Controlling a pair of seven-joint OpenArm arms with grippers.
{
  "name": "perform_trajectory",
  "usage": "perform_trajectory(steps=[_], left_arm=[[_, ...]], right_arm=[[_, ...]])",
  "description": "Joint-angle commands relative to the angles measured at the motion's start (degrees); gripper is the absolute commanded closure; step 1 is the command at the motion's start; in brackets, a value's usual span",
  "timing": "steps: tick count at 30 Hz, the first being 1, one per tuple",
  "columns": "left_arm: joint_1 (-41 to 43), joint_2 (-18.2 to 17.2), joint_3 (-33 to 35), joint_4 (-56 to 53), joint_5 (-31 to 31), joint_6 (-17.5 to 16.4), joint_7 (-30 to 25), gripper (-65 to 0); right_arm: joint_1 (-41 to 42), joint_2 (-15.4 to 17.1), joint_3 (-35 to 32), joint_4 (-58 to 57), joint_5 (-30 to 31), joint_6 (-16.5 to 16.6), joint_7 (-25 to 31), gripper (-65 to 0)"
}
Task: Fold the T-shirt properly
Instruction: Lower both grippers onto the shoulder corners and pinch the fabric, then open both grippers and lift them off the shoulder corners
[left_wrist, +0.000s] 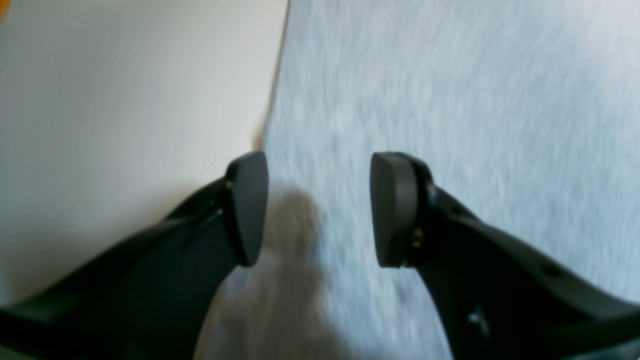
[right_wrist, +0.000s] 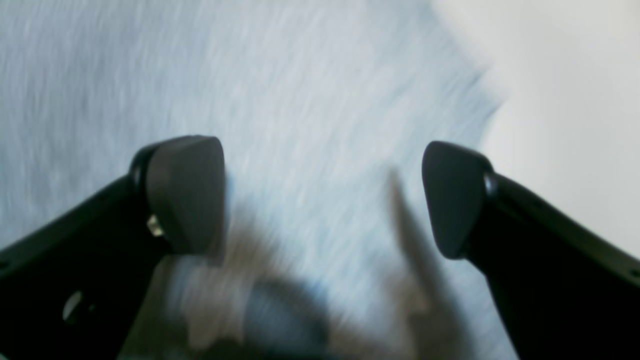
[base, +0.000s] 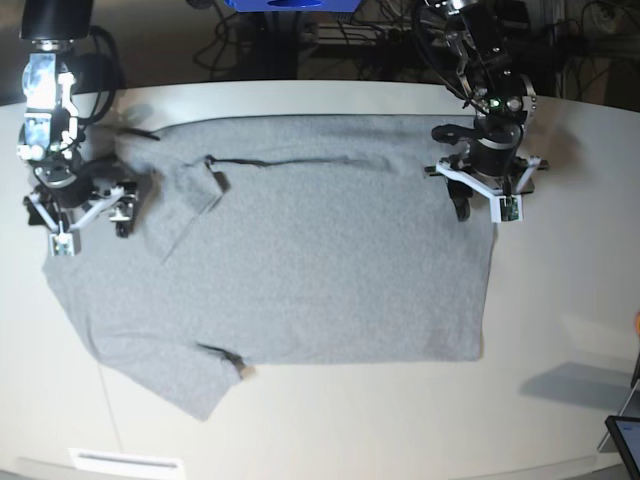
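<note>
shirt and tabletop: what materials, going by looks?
T-shirt: soft knit, likely cotton jersey; heather-grey flecking, matte, lies limp with folded-over sleeves. Table: smooth hard off-white top, probably laminate or painted board; faint sheen, soft shadows. Fingers of the left gripper: matte dark pads, rubber or plastic, cannot tell which.

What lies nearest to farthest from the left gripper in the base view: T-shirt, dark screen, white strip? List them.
1. T-shirt: directly below the left gripper, at the shirt's edge.
2. Dark screen: lower right corner.
3. White strip: far lower left.
</note>
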Motion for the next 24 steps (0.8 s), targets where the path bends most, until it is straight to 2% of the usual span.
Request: perform_trajectory(steps=[1, 5, 9, 12, 15, 24], left_arm=[[0.0, -0.2, -0.1, 0.8, -0.3, 0.4, -1.6, -32.4], [1.9, -1.0, -0.1, 0.6, -0.2, 0.4, -1.6, -32.4], [4.9, -4.5, 2.4, -1.8, -0.2, 0.4, -1.6, -32.4], [7.5, -6.0, 4.7, -3.0, -0.2, 0.4, -1.8, -32.4], [9.0, -6.2, 4.5, -3.3, -0.2, 0.4, -1.9, -32.4], [13.2, -10.1, 4.5, -2.8, -0.3, 0.4, -2.0, -32.4]], right_arm=[[0.0, 0.5, 0.5, 1.1, 0.3, -0.4, 1.8, -59.5], [-2.2, -1.4, 0.5, 2.5, 0.2, -0.4, 1.6, -59.5], [-4.6, -2.6, 0.5, 3.3, 0.2, -0.4, 1.6, -59.5], [-6.6, -2.6, 0.5, 3.8, 0.2, -0.4, 1.6, -59.5], [-8.2, -2.6, 0.5, 4.7, 0.2, -0.4, 1.6, -59.5], [-11.4, -2.6, 0.5, 8.5, 0.2, -0.4, 1.6, -59.5]])
